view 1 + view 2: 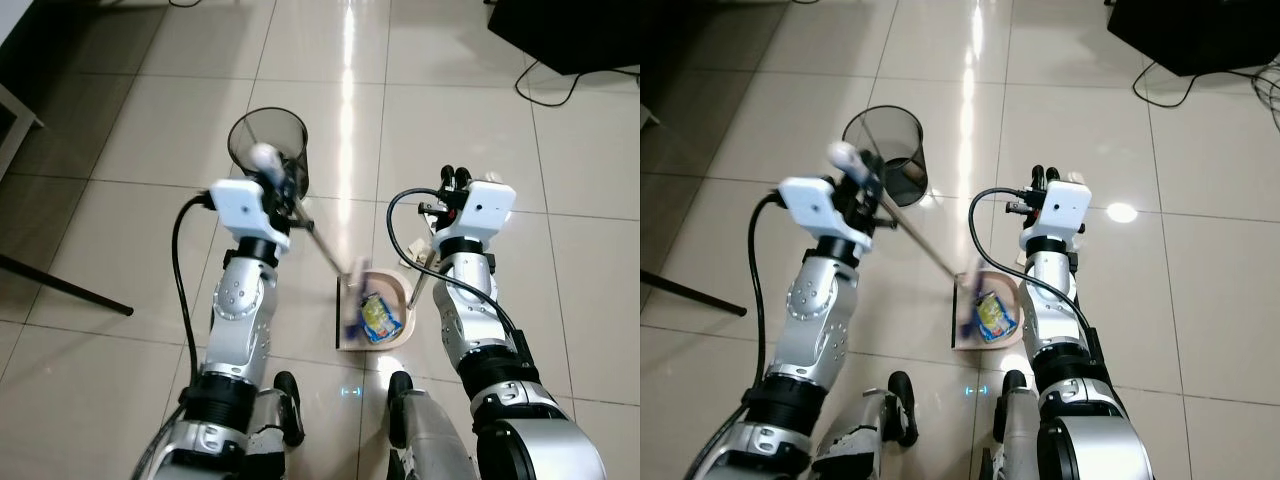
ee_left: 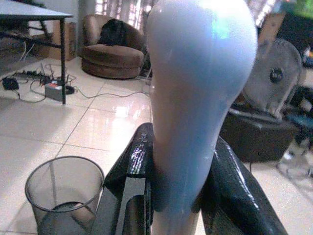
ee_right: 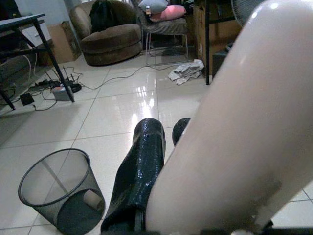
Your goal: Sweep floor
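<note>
My left gripper (image 1: 284, 186) is shut on the pale rounded top of a broom handle (image 2: 200, 98), with one black finger (image 2: 131, 186) on each side of it. The thin shaft (image 1: 325, 250) slants down to the brush head (image 1: 352, 300) at the mouth of a beige dustpan (image 1: 398, 290) on the tiles in front of my feet. A blue and yellow wrapper (image 1: 378, 318) lies in the pan. My right gripper (image 1: 454, 182) is shut on the dustpan's long beige handle (image 3: 234, 137). A black mesh wastebasket (image 1: 268, 145) stands just beyond my left gripper.
Glossy beige tiles surround me. A dark unit (image 1: 570, 30) with a black cable (image 1: 545, 85) sits at the far right. A black table leg (image 1: 60, 285) slants across the floor on my left. An armchair (image 2: 110, 49), a power strip with cables (image 2: 54, 89) and a fan (image 2: 274, 78) stand further off.
</note>
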You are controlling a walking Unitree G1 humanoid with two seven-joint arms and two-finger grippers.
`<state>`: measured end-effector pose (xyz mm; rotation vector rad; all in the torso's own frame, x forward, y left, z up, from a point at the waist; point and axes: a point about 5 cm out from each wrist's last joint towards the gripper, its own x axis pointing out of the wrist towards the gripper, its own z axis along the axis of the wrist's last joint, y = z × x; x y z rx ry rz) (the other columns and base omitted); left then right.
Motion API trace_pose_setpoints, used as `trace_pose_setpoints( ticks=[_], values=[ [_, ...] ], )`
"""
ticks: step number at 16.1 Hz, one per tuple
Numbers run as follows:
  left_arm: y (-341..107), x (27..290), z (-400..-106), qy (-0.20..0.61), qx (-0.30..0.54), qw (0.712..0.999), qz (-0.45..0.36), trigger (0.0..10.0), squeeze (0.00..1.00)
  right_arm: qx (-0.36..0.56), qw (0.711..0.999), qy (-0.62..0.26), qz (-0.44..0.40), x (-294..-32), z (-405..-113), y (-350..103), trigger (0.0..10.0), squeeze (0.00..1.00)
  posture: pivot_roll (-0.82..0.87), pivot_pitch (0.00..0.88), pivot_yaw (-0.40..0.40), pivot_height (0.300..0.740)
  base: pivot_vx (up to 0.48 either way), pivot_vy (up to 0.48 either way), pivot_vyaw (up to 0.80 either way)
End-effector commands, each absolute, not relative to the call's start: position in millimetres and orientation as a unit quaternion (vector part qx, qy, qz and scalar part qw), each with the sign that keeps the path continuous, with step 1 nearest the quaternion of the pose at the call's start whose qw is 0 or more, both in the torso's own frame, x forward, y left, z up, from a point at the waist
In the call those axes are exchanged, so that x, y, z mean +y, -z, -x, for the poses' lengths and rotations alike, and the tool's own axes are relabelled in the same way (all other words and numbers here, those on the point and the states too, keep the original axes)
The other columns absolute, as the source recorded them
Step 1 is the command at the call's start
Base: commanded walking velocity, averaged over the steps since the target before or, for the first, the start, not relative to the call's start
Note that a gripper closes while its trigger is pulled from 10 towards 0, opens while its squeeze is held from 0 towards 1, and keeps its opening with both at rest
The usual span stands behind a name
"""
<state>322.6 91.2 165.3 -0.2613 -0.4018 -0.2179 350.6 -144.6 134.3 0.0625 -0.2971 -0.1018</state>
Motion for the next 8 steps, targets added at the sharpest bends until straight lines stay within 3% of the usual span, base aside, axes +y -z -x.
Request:
trace_pose_setpoints(
  ticks=[1,2,6,8],
  values=[
    [-172,90,-321,0.100,-0.206,0.961,0.156,10.0,0.00,-0.138,0.989,0.046,-0.030,-143,-350,-129,10.0,0.00,0.05,0.314,0.080,0.740,0.000,0.000,0.00],
    [-174,90,-321,0.100,-0.209,0.960,0.157,10.0,0.00,-0.139,0.989,0.046,-0.030,-143,-350,-130,10.0,0.00,0.05,0.314,0.080,0.740,0.000,0.000,0.00],
    [-202,98,-324,0.151,-0.275,0.949,0.035,10.0,0.00,-0.143,0.988,0.049,-0.028,-150,-350,-131,10.0,0.00,0.05,0.273,0.072,0.740,0.000,0.000,0.00],
    [-219,105,-329,0.163,-0.296,0.941,0.030,10.0,0.00,-0.145,0.988,0.052,-0.024,-152,-350,-131,10.0,0.00,0.06,0.251,0.070,0.740,0.000,0.000,0.00]
  ],
)
